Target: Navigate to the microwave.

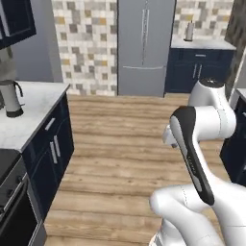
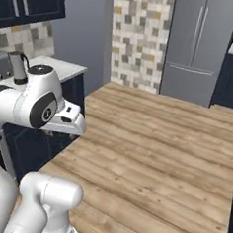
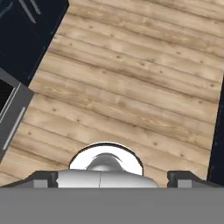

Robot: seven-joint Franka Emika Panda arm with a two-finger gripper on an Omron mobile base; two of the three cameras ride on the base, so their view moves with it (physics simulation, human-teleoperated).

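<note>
You're mid-drive on the wood floor point(image 1: 125, 139). I can't pick out the microwave; the kettle point(image 1: 10, 98) worktop point(image 1: 33, 113) lies left. Jaws spread, empty. Turn to search next.

Wood plank floor point(image 1: 125, 144) runs across the room, bare in the middle. Left side: white marble counter point(image 1: 36, 103) on navy cabinets, with a grey kettle point(image 1: 10, 98) standing upright on it near the wall. Far right corner: second light counter point(image 1: 204, 44) on navy cabinets, a small pale canister-like item point(image 1: 190, 31) on top, too small to identify. Steel fridge point(image 1: 145, 45) stands on the floor between the tiled wall sections.
</note>
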